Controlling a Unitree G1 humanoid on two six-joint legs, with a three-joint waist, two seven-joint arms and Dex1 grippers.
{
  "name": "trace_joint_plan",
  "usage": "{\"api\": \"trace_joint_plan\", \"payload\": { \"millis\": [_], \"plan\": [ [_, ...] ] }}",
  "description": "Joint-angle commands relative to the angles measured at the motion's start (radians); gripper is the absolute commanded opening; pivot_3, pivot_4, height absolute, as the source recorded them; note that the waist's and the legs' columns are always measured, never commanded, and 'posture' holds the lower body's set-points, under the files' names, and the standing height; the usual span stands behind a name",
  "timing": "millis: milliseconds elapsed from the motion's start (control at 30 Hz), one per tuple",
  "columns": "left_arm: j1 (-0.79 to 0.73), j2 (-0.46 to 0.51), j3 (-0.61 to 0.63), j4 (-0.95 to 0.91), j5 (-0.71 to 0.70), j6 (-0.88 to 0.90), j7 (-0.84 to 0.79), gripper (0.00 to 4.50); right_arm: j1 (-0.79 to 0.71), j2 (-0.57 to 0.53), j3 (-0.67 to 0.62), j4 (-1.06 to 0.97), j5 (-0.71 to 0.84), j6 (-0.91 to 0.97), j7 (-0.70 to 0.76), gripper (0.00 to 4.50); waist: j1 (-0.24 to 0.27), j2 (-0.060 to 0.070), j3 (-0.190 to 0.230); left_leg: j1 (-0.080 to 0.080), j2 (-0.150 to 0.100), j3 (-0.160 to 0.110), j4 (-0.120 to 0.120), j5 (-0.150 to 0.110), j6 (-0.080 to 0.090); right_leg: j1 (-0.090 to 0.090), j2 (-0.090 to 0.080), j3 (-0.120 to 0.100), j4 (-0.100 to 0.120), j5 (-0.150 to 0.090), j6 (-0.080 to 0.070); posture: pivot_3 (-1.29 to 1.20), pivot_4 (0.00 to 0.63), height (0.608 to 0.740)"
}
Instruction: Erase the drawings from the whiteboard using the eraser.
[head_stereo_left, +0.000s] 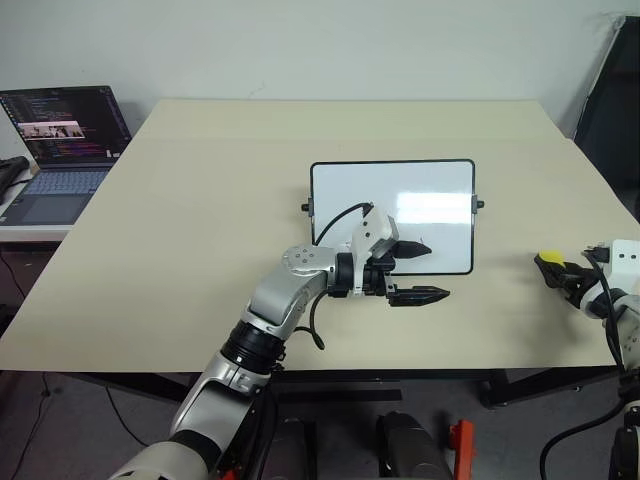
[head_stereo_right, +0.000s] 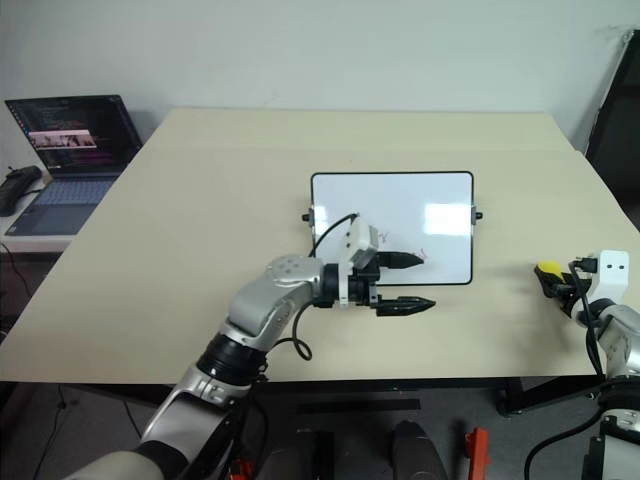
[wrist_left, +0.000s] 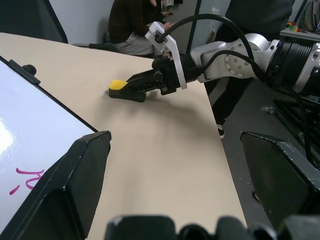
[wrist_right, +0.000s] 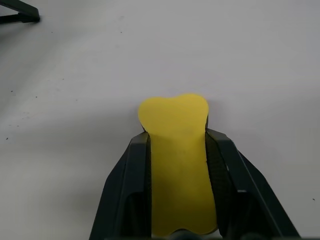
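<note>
While right jaws squeeze eraser (wrist_right: 177, 165), whiteboard (head_stereo_left: 392, 215) well apart

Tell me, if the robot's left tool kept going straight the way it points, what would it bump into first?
Probably the right tool gripping the yellow eraser, straight ahead of the left tool across the bare table.

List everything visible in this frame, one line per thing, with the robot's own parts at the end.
table: one, pale beige, fills the middle of the head views
whiteboard: one, white with black frame, flat at table centre
drawings: few, red-pink, near the board's lower edge
eraser: one, yellow, near the table's right edge
laptop: one, dark, screen lit, on a side surface left of the table
left end effector: black fingers open, over the board's lower edge
right end effector: black fingers shut on the eraser
</note>
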Motion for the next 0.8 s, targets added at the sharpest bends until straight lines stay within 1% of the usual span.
{"api": "trace_joint_plan", "payload": {
  "millis": [33, 100, 133, 167, 200, 267, 333, 400, 467, 567, 633, 700, 800],
  "plan": [
    [-0.025, 0.044, 0.045, -0.04, 0.001, -0.027, -0.005, 4.5, 0.008, -0.038, -0.037, -0.267, 0.071, 0.06, 0.02, 1.13, -0.002, 0.001, 0.0, 0.0, 0.0, 0.0, 0.0, 0.0, 0.0, 0.0, 0.0, 0.0, 0.0, 0.0, 0.0, 0.0, 0.15, 0.74],
    [-0.022, 0.134, 0.108, -0.082, -0.014, -0.02, -0.02, 4.5, -0.036, -0.093, -0.027, -0.552, 0.142, 0.164, 0.019, 1.13, -0.011, 0.005, 0.001, 0.0, 0.0, 0.0, 0.0, 0.0, 0.0, -0.001, 0.0, 0.001, 0.001, 0.0, 0.0, 0.0, 0.15, 0.74],
    [-0.02, 0.163, 0.126, -0.095, -0.023, -0.019, -0.025, 4.5, -0.052, -0.111, -0.02, -0.637, 0.162, 0.2, 0.016, 1.13, -0.014, 0.007, 0.003, 0.0, 0.0, 0.0, 0.0, 0.0, 0.0, -0.002, 0.0, 0.001, 0.002, 0.0, 0.0, 0.0, 0.15, 0.74],
    [-0.006, 0.206, 0.149, -0.11, -0.033, -0.026, -0.042, 4.5, -0.086, -0.133, 0.03, -0.713, 0.156, 0.219, 0.029, 1.13, -0.019, 0.009, 0.003, 0.0, 0.0, 0.0, 0.0, 0.0, 0.0, -0.002, 0.0, 0.001, 0.002, 0.0, 0.0, 0.0, 0.15, 0.74],
    [0.003, 0.229, 0.159, -0.117, -0.039, -0.032, -0.052, 4.5, -0.107, -0.145, 0.065, -0.746, 0.147, 0.229, 0.036, 1.13, -0.021, 0.009, 0.002, 0.0, 0.001, 0.0, 0.0, 0.0, 0.0, -0.002, 0.001, 0.001, 0.003, -0.001, 0.0, 0.0, 0.15, 0.74],
    [0.046, 0.297, 0.215, -0.119, -0.048, -0.065, -0.078, 4.5, -0.24, -0.098, 0.206, -0.795, 0.133, 0.224, 0.055, 1.13, -0.025, 0.004, 0.0, 0.001, 0.002, -0.001, -0.001, 0.0, 0.0, 0.0, 0.002, -0.001, 0.002, -0.001, -0.001, 0.0, 0.15, 0.74],
    [0.092, 0.345, 0.268, -0.113, -0.046, -0.112, -0.084, 4.5, -0.363, -0.003, 0.348, -0.788, 0.095, 0.195, 0.066, 1.13, -0.031, -0.001, -0.003, 0.004, 0.004, -0.001, -0.002, 0.0, 0.0, 0.001, 0.003, -0.001, 0.001, -0.002, -0.003, 0.0, 0.15, 0.74],
    [0.144, 0.38, 0.309, -0.136, -0.058, -0.131, -0.086, 4.5, -0.429, 0.088, 0.457, -0.754, 0.039, 0.145, 0.075, 1.12, -0.029, -0.001, -0.002, 0.005, 0.005, 0.001, -0.002, 0.0, 0.0, 0.001, 0.003, 0.0, 0.001, -0.002, -0.003, 0.0, 0.15, 0.74],
    [0.193, 0.401, 0.347, -0.166, -0.067, -0.142, -0.068, 4.5, -0.456, 0.168, 0.547, -0.699, -0.024, 0.084, 0.081, 1.12, -0.021, -0.002, -0.002, 0.004, 0.005, 0.0, -0.002, 0.0, 0.0, 0.0, 0.003, -0.001, 0.002, -0.003, -0.004, 0.0, 0.15, 0.74],
    [0.274, 0.422, 0.387, -0.208, -0.066, -0.161, -0.039, 4.5, -0.454, 0.237, 0.68, -0.591, -0.155, -0.049, 0.096, 1.12, 0.008, -0.003, -0.002, -0.003, 0.004, -0.003, -0.002, 0.0, 0.0, -0.005, 0.001, -0.004, 0.001, 0.0, -0.008, 0.0, 0.15, 0.74],
    [0.32, 0.429, 0.396, -0.235, -0.063, -0.163, -0.025, 4.5, -0.447, 0.269, 0.724, -0.531, -0.205, -0.12, 0.109, 1.12, 0.021, -0.003, -0.002, -0.004, 0.002, -0.003, -0.002, -0.001, -0.001, -0.005, -0.002, -0.005, 0.001, 0.0, -0.008, 0.0, 0.15, 0.74],
    [0.354, 0.431, 0.398, -0.258, -0.064, -0.164, -0.012, 4.5, -0.439, 0.294, 0.735, -0.482, -0.227, -0.171, 0.124, 1.12, 0.03, -0.003, -0.002, -0.005, 0.001, -0.003, -0.002, -0.001, -0.001, -0.005, -0.003, -0.005, 0.0, 0.0, -0.008, 0.0, 0.15, 0.74],
    [0.4, 0.424, 0.397, -0.302, -0.073, -0.151, 0.014, 4.5, -0.423, 0.325, 0.742, -0.386, -0.251, -0.249, 0.145, 1.12, 0.029, -0.003, -0.002, -0.005, 0.001, -0.005, -0.002, -0.001, -0.001, -0.005, -0.003, -0.007, 0.0, 0.0, -0.008, 0.0, 0.15, 0.74]
  ]
}}
